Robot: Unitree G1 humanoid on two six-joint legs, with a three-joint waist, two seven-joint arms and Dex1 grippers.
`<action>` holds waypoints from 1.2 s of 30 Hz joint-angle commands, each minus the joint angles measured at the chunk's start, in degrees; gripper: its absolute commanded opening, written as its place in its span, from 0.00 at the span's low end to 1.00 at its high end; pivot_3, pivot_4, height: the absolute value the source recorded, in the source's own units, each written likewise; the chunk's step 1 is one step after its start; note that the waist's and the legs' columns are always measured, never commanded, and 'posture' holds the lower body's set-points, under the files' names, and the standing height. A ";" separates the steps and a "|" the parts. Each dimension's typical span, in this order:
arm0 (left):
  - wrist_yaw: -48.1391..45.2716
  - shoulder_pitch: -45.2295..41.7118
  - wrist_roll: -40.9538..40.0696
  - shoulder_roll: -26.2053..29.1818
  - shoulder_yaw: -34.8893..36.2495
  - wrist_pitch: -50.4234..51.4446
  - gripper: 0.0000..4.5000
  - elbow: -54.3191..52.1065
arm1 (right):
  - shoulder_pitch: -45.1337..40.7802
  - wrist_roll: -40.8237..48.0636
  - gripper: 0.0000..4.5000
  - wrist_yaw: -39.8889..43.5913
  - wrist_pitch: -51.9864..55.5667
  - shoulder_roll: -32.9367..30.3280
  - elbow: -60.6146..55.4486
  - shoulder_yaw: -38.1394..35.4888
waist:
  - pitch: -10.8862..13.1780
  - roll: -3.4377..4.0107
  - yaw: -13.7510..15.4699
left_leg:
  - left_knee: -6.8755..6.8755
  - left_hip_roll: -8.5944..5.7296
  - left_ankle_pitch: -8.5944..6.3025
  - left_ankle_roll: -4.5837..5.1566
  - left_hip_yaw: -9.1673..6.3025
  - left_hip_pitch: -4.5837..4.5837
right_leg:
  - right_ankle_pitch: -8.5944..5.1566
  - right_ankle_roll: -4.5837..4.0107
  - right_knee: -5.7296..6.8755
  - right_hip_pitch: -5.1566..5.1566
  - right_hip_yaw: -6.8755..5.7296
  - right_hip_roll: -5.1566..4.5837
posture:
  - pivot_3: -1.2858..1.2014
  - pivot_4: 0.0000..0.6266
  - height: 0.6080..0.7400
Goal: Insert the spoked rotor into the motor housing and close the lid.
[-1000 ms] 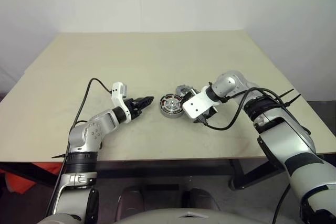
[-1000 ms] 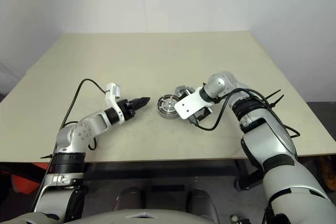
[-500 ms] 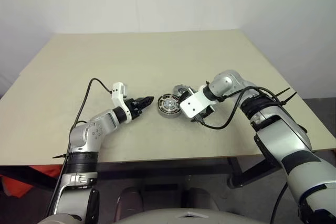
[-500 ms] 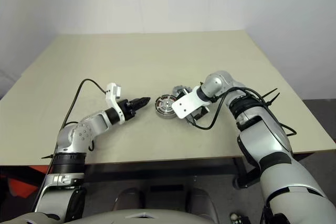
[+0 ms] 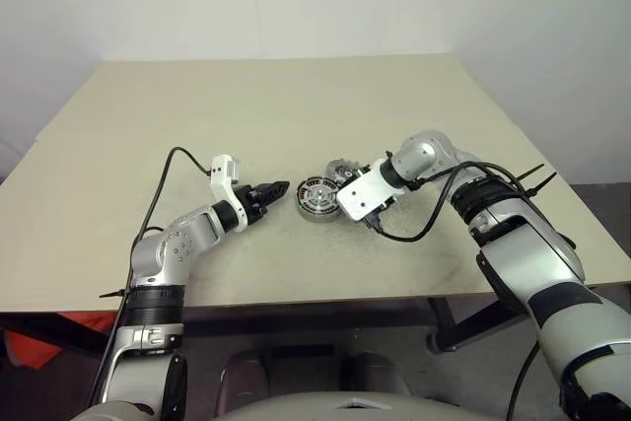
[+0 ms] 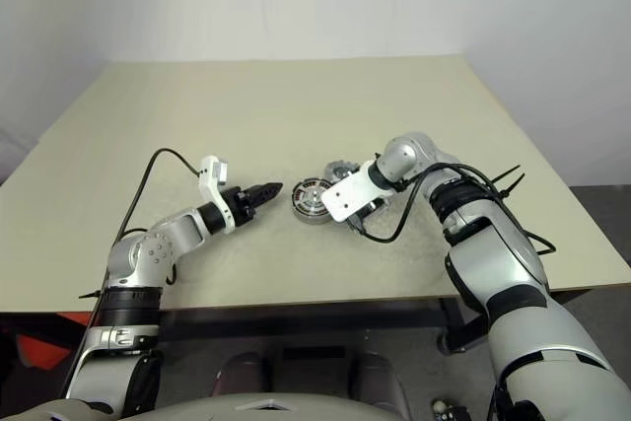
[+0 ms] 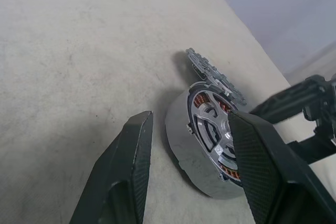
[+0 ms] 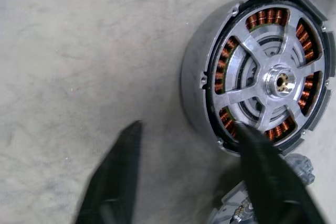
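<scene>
Fingers (image 7: 131, 171) of left gripper (image 7: 189, 116) are kept part open and empty while those of right gripper (image 8: 186, 129) are closing, with the motor housing (image 7: 181, 145) just beyond them and the spoked rotor (image 8: 281, 82) seated inside, probably for steadying.

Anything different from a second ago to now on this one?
The right gripper has partly closed; both arms stayed nearly in place. The left gripper stays open beside the motor housing, the spoked rotor sits inside it, and the right gripper stays at its other side.

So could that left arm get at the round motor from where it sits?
Probably yes. The left tool points at the motor with open fingers, and bare table lies between them. The right tool sits on its far side, one finger touching its rim, so a clash there seems the only worry.
</scene>
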 commanded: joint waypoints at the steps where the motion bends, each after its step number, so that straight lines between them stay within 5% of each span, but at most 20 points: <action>1: -0.35 -1.14 -0.25 0.05 0.60 -0.92 0.54 -0.75 | -1.43 0.21 0.52 -0.39 -0.30 0.04 -1.02 -0.56 | 0.00 0.00 0.00 | 0.00 0.00 0.00 0.00 0.00 0.00 | 0.00 0.00 0.00 0.00 0.00 0.00 | 0.52 0.00 1.00; 5: -0.30 -1.12 -0.23 -0.04 0.55 -0.97 0.54 -0.80 | -1.40 0.05 0.42 -1.18 0.02 0.34 -0.71 -0.63 | 0.00 0.00 0.00 | 0.00 0.00 0.00 0.00 0.00 0.01 | 0.00 0.00 0.00 0.00 0.00 0.00 | 0.52 0.00 1.00; 11: -0.19 -1.03 -0.26 -0.05 0.60 -0.89 0.54 -1.03 | -1.40 -0.36 0.42 -1.96 0.53 0.79 0.15 -0.45 | 0.00 0.00 -0.10 | 0.00 0.00 0.00 -0.01 0.00 0.02 | 0.00 0.00 0.01 0.00 0.00 0.00 | 0.52 0.00 1.00; 19: -0.21 -1.07 -0.20 0.05 0.68 -0.97 0.54 -0.89 | -1.13 -0.42 0.00 -3.34 2.04 1.37 1.11 -0.94 | 0.01 -0.01 -0.06 | 0.00 0.00 0.00 -0.01 0.00 0.09 | 0.00 0.00 0.04 0.04 0.00 0.00 | 0.52 0.00 1.00; 29: -0.28 -1.25 -0.10 -0.05 0.70 -1.19 0.54 -0.41 | -1.15 0.51 0.00 -4.27 5.21 1.01 1.10 -2.02 | 0.01 -0.01 -0.04 | 0.00 0.00 0.00 -0.01 0.00 0.07 | 0.00 0.00 0.03 0.04 0.00 0.00 | 0.52 0.00 1.00; 36: -0.14 -1.12 -0.02 -0.34 0.66 -1.36 0.54 -0.31 | 0.38 7.95 0.00 3.89 12.59 1.30 -6.07 -5.56 | 0.03 -0.01 0.12 | -0.01 0.00 0.00 -0.01 -0.01 0.00 | 0.00 0.00 0.01 0.01 0.00 0.00 | 0.52 0.00 1.00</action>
